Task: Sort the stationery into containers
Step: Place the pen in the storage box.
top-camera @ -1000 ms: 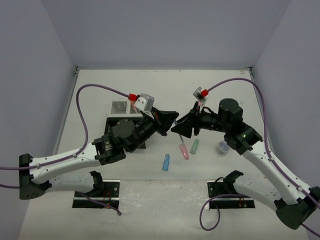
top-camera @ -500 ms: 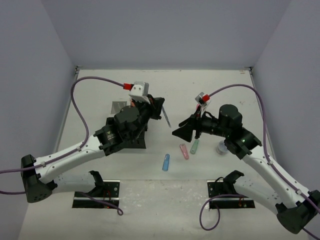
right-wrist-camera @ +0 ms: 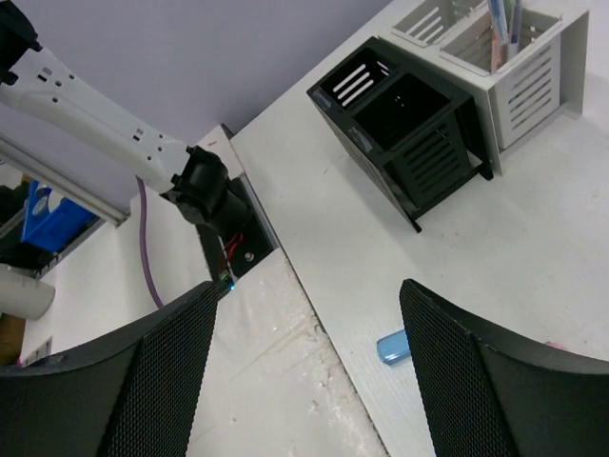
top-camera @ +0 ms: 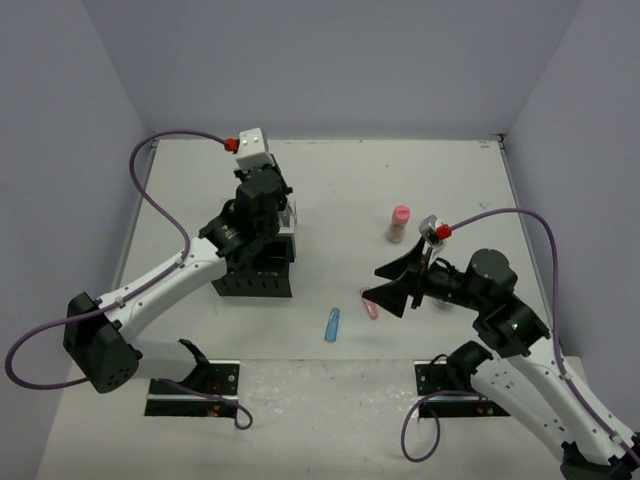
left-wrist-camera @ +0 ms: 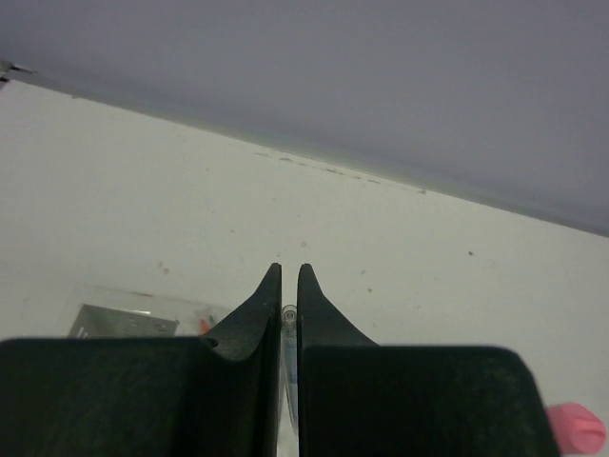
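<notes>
Pen (left-wrist-camera: pixel 288 354) hangs crosswise from the left gripper (left-wrist-camera: pixel 288 272) clamped on it; right gripper (right-wrist-camera: pixel 309 286) gapes wide, empty.

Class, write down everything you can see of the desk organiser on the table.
The desk organiser looks like hard plastic. Two square black compartments with slotted walls are joined in a row to two smaller white-grey compartments with the same slots. It stands upright on the white table, the black part apparently on short feet. The black compartments look empty as far as the right wrist view shows. A few thin pens stand in one white-grey compartment. Neither pincer touches it.
</notes>
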Tool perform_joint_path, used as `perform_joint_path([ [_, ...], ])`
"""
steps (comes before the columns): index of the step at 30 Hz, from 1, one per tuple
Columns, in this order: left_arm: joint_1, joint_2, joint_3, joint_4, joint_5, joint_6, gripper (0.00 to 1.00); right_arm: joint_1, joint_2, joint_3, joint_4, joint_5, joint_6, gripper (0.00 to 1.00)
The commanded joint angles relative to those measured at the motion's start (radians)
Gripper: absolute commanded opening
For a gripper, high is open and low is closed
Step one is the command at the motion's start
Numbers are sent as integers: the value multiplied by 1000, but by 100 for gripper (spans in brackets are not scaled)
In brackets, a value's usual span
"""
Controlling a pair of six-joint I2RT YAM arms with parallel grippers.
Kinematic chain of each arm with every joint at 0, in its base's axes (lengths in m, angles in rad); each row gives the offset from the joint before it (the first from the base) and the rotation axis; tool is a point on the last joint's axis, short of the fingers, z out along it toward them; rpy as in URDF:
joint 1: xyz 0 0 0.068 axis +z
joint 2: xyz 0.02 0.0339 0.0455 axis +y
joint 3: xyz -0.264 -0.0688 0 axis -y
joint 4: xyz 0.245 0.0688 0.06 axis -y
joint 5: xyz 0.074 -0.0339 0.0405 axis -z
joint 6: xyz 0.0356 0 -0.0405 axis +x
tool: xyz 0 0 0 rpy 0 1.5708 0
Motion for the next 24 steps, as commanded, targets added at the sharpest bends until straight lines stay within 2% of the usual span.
perform_joint_path([
  [1,19,10,-32,55,-168,29,0,-2,-11,-26,-33,44,31,80],
  [7,29,48,-112,73,-165,-30,0,-1,28,-39,-42,72,66,81],
  [13,34,67,-168,82,-144,-66,2,-1,43,-67,-26,65,80,86],
  [14,34,64,-169,54,-142,-92,11,-1,41,-69,-37,97,86,86],
  [15,34,59,-168,28,-135,-112,28,-1,45,-61,-59,148,98,86],
  [16,33,54,-166,2,-127,-131,47,-1,52,-49,-84,208,111,87],
  [17,34,44,-167,-37,-112,-163,71,-2,71,-39,-114,276,126,87],
  [18,34,30,-170,-70,-95,-191,88,-2,108,-25,-160,350,145,90],
  [19,33,10,-174,-94,-77,-214,96,-1,167,-9,-227,429,171,97],
  [20,34,-8,-179,-116,-57,-235,99,-1,231,11,-288,533,201,99],
  [22,33,-55,-191,-160,-2,-277,100,-2,339,58,-394,750,260,98],
  [24,32,-109,-213,-176,46,-289,100,-2,480,96,-431,868,303,95],
])
